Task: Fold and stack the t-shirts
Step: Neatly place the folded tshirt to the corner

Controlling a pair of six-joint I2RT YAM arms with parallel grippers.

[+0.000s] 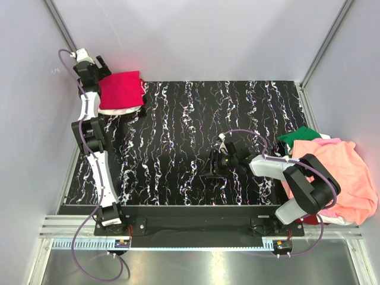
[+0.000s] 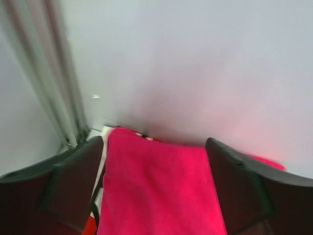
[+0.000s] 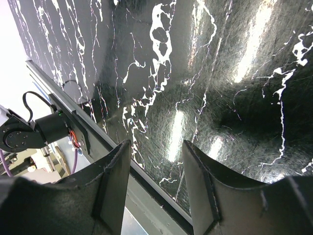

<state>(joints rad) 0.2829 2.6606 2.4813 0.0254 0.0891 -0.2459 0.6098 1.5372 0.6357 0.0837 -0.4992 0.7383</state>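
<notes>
A folded crimson-pink t-shirt (image 1: 120, 89) lies at the table's far left corner, on top of a white t-shirt (image 1: 123, 111) whose edge shows beneath it. My left gripper (image 1: 104, 66) is open at the far left edge of that stack. In the left wrist view its fingers (image 2: 78, 181) stand wide apart with the crimson shirt (image 2: 156, 191) between and below them. My right gripper (image 1: 212, 163) is open and empty, low over the bare table at centre right. In the right wrist view the right gripper (image 3: 156, 147) has only tabletop between its fingers.
A loose pile of t-shirts sits at the table's right edge: a salmon-orange one (image 1: 341, 175) on top, a green one (image 1: 300, 135) and a pink one (image 1: 325, 141) behind. The black marbled table (image 1: 190, 119) is walled at the back and both sides. Its front rail (image 3: 98, 142) runs close below my right gripper.
</notes>
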